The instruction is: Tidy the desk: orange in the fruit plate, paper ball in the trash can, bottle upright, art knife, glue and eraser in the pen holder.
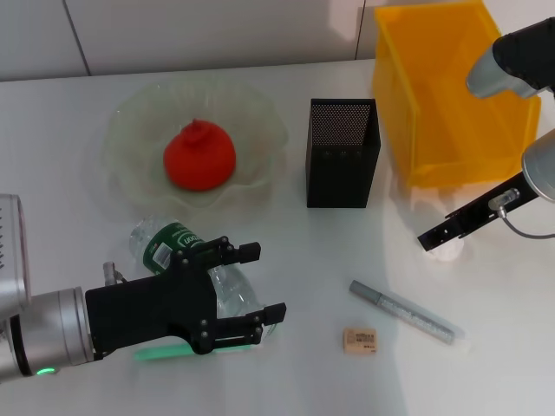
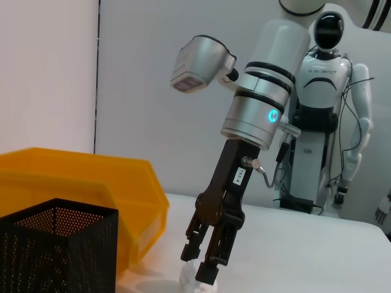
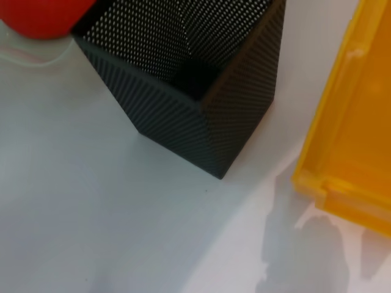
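Right now my left gripper (image 1: pixel 257 280) has its jaws spread wide, both fingers above the bottle (image 1: pixel 195 263), which lies on its side on the white table (image 1: pixel 286 364) just in front of the fruit plate (image 1: pixel 130 147); the fingers hover over it, not around it. My right gripper (image 2: pixel 203 261) is down at the tabletop in front of the trash can (image 1: pixel 455 113), its jaws open around a small white crumpled lump that looks like the paper ball (image 2: pixel 189 279); I can't tell whether they actually clamp it. The orange (image 1: pixel 200 155) sits in the middle of the fruit plate. The pen holder (image 1: pixel 342 152) stands upright between the plate and the yellow trash can. Nearer me, a grey pen-like tool (image 1: pixel 404 311) lies on the table, with the eraser (image 1: pixel 360 340) just beside it.
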Available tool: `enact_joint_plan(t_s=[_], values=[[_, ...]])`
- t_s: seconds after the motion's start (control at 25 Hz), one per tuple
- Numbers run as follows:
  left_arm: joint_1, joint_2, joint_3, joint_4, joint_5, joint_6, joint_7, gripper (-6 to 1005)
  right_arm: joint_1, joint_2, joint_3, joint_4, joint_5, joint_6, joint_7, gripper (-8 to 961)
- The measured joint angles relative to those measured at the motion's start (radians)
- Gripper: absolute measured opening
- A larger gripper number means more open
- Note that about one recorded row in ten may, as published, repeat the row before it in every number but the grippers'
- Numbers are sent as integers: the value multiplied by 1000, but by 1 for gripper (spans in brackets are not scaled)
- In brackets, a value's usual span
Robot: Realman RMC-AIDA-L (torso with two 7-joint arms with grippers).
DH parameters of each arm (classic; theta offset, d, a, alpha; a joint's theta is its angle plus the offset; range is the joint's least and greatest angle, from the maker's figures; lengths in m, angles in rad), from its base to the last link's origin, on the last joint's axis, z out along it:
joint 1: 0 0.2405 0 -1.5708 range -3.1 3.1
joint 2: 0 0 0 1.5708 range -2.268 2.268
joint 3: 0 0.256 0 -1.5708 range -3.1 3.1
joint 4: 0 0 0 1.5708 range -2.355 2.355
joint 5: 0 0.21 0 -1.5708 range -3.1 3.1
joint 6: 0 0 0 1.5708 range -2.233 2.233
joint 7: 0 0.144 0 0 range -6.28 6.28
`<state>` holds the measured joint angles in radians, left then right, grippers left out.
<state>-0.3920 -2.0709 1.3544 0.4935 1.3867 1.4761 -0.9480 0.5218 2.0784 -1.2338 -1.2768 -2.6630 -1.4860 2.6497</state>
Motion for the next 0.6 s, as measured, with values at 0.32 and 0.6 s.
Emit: enact_joint_plan(t_s=[0.32, 0.6], values=[[-3, 1, 0, 0, 0, 1, 0, 805, 46, -4, -1, 95, -3, 13, -8, 615], [-15, 2, 0, 0, 0, 2, 0, 803, 32, 1, 11, -18, -19, -52, -6, 416]])
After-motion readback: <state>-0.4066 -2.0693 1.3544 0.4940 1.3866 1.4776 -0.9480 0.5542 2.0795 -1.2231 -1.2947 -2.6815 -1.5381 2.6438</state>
